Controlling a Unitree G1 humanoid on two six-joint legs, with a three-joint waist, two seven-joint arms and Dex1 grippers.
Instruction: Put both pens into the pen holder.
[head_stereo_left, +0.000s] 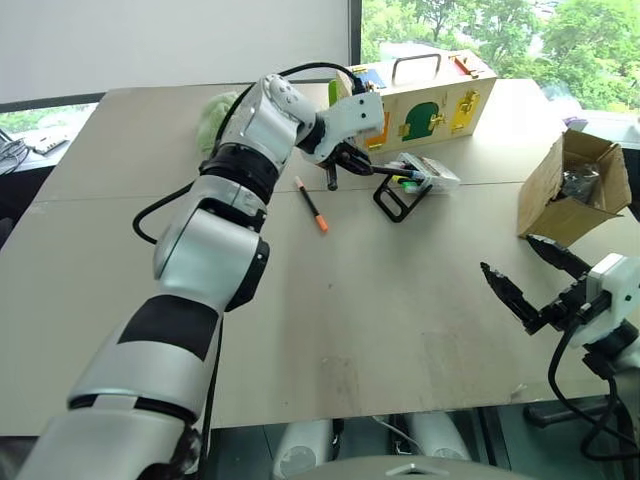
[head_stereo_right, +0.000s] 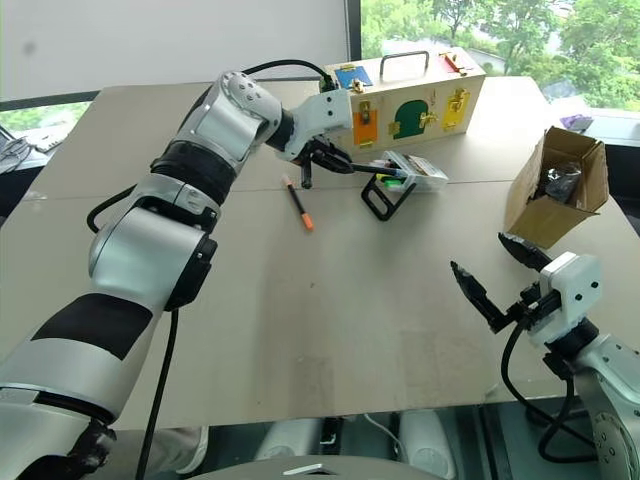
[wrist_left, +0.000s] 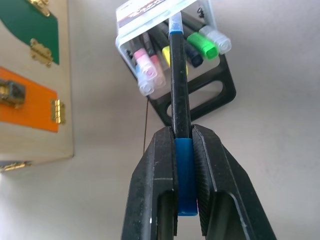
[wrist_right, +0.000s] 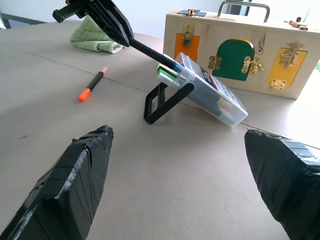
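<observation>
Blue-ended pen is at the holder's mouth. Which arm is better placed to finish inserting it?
Left. Its end effector is shut on the blue-ended pen, whose tip is already at the pen holder opening. The right end effector is open, holds nothing and sits well short of the holder.

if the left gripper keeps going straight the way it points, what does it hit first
Probably the pen holder. The left gripper is shut on the blue pen, whose tip is at the holder's open mouth among the markers, so the pen would meet it first. Exact depth is unclear.
</observation>
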